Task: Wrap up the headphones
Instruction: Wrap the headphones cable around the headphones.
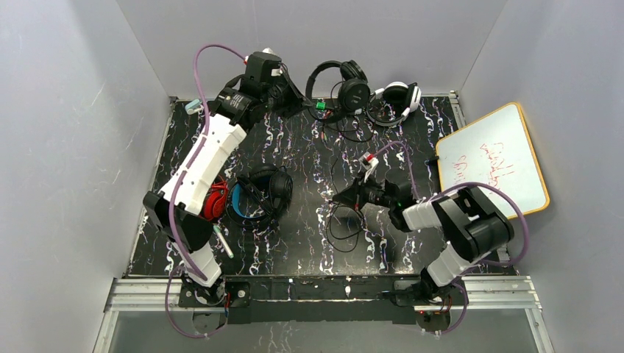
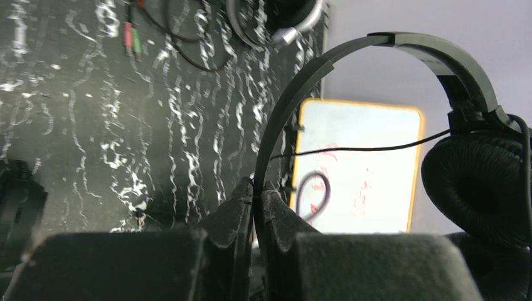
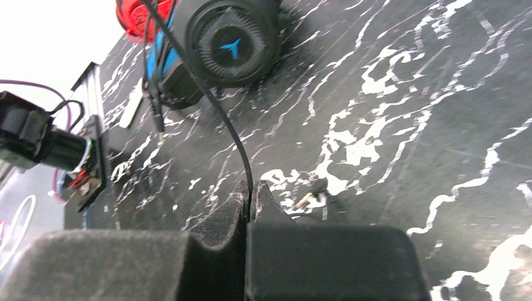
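My left gripper is shut on the headband of the all-black headphones, which it holds at the far edge of the mat; one ear cushion hangs to the right. In the top view the left gripper is at the back centre. My right gripper is shut on a thin black cable low over the mat's middle, where the top view shows the right gripper. The black pair with a blue headband and the red pair lie at the left.
A black-and-white pair rests at the back right. A yellow-framed whiteboard leans at the right edge. Loose cable loops and a gold-tipped plug lie on the marbled mat. Grey walls close in three sides.
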{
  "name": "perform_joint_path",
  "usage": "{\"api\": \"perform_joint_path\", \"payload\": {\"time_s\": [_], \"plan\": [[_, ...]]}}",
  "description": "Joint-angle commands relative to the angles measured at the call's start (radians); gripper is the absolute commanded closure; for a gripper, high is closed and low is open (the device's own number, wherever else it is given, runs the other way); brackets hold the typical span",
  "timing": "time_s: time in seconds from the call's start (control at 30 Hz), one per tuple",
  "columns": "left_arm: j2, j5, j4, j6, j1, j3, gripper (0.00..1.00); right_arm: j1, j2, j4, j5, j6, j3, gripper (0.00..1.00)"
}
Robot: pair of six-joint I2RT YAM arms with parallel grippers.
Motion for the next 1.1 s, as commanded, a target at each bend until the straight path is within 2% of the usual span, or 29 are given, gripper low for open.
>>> {"api": "perform_joint_path", "payload": {"time_s": [0.0,0.2,0.43,0.57,0.67,0.87,1.07], "plan": [[0.006,-0.25,-0.007,-0.137,0.021,0.018,1.0,0.055,-0.106,-0.165,0.0,-0.013,-0.014,0.99],[0.038,-0.474,-0.018,-0.15,0.026,0.045,1.0,0.15,-0.218,-0.362,0.05,-0.014,0.007,0.99],[0.078,-0.883,0.008,0.038,0.027,0.034,1.0,0.235,-0.384,-0.688,0.088,-0.065,0.135,0.99],[0.118,-1.02,0.042,0.153,0.027,0.033,1.0,0.255,-0.451,-0.866,0.095,-0.111,0.228,0.99],[0.15,-1.058,0.06,0.232,0.027,0.033,1.0,0.255,-0.487,-0.974,0.112,-0.143,0.299,0.99],[0.198,-1.008,0.068,0.358,0.027,-0.001,1.0,0.255,-0.482,-1.15,0.198,-0.205,0.474,0.99],[0.17,-0.958,0.095,0.432,0.025,-0.142,1.0,0.249,-0.417,-1.272,0.292,-0.257,0.713,0.99]]}}
